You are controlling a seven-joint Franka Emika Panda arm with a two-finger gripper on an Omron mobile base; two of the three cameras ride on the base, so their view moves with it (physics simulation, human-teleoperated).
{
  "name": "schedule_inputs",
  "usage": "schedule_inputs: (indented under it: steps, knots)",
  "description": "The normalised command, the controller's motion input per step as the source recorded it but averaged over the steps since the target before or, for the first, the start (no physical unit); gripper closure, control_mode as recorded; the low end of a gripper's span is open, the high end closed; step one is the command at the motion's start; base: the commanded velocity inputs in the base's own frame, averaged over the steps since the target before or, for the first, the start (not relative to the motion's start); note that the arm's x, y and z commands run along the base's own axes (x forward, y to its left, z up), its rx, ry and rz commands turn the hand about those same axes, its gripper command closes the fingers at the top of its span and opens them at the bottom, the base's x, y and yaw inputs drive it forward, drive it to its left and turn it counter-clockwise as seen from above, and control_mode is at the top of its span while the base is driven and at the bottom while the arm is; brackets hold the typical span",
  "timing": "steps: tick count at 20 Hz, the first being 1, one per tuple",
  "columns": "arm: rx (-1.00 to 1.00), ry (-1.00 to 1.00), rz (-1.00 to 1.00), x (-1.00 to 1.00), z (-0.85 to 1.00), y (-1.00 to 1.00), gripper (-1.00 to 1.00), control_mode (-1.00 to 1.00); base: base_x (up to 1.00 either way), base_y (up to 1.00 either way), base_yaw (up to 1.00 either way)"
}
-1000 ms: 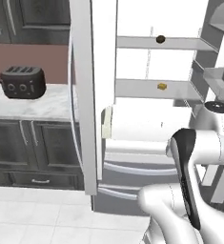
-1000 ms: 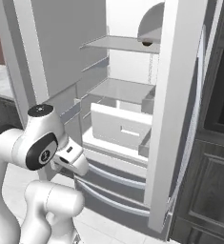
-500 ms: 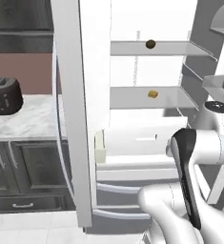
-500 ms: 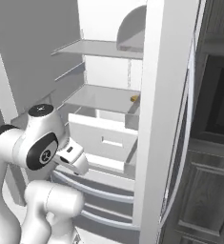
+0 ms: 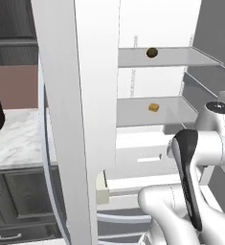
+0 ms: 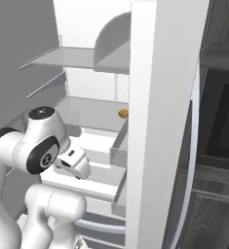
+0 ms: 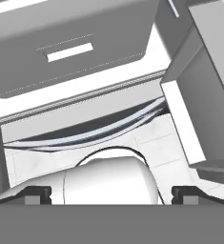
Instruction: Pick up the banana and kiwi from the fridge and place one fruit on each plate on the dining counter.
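Left base view. The fridge (image 5: 147, 119) stands open across the centre and right of the frame, its near door edge a broad white band left of centre. The kiwi (image 5: 152, 52) rests on the upper shelf (image 5: 181, 58), near the top centre; a small orange-tan cube (image 5: 154, 107) lies on the shelf below. The banana cannot be made out. The arm rises from the lower right, folded, elbow high at the right edge, about level with the lower shelf.

Right base view. The same cube (image 6: 123, 113) sits mid-frame on the lower shelf, just left of the white door edge. The arm occupies the lower left, its wrist turned down toward the drawers (image 6: 99, 160).

Hand view. The gripper (image 7: 111, 194) has its dark tips spread fully apart at the bottom corners, nothing between them; it looks down on a drawer front (image 7: 70, 52) and the floor.

The step in hand appears to be the approach. To do it well, the hand should be raised and levelled toward the upper shelf, entering between the door edges with jaws wide.
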Motion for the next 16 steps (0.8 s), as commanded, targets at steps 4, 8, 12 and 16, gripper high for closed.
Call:
schedule_inputs:
  steps: [4, 8, 12, 16]
  knots:
    - [0.00, 0.00, 0.00, 0.00, 0.00, 0.00, -1.00, 1.00, 0.84, 0.19, -0.05]
    - [0.00, 0.00, 0.00, 0.00, 0.00, 0.00, -1.00, 1.00, 0.91, 0.04, -0.01]
    - [0.04, -0.05, 0.00, 0.38, 0.07, 0.02, -1.00, -1.00, 0.45, 0.04, 0.00]
    - [0.00, -0.19, 0.00, 0.64, 0.52, 0.01, -1.00, -1.00, 0.00, 0.00, 0.00]
